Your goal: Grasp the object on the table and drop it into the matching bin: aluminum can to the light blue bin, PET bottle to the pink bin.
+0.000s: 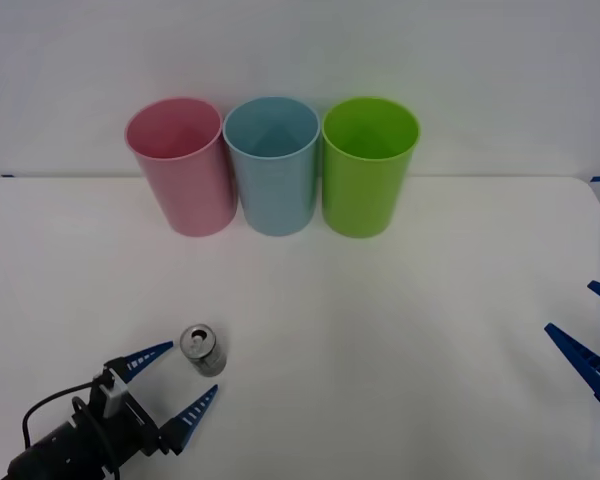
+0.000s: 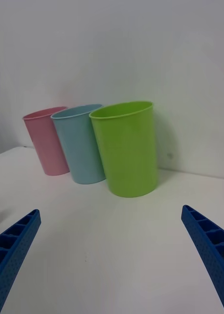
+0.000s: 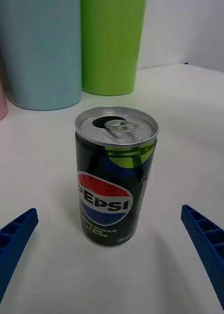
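A small aluminum can with a silver pull-tab top stands upright on the white table at the front left. Up close, the can is dark with a Pepsi logo and a green patch. My left gripper is open just short of the can, one blue finger on each side of its near face, touching nothing. The pink bin, the light blue bin and a lime green bin stand in a row at the table's back. My right gripper waits open at the right edge.
The three bins stand close together against a white wall. Wide bare tabletop lies between the can and the bins. The table's back edge runs just behind the bins.
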### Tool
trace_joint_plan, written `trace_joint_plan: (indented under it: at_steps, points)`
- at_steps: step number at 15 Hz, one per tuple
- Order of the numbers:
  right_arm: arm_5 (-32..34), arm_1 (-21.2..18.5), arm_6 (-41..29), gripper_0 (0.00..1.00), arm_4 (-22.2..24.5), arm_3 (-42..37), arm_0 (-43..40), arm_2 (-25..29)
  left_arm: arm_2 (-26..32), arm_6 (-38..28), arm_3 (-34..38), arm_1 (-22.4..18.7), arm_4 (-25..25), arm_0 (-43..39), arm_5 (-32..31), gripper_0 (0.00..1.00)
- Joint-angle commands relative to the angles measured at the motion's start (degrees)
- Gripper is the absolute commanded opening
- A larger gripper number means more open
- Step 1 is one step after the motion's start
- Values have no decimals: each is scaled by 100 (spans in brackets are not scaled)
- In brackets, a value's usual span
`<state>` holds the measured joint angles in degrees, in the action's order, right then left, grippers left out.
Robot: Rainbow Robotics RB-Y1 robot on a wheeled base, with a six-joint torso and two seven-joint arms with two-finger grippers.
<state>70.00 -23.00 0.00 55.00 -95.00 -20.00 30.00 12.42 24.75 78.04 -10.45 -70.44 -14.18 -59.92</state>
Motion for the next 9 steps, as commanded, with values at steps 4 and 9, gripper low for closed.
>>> trace_joint_plan:
  at_steps: [4,9]
  points:
    - [0,0,0,100,0,0,0,0,-152,30,-78,52,-13,179,200,100]
    - [0,0,0,100,0,0,0,0,-381,12,-87,96,-40,293,472,100]
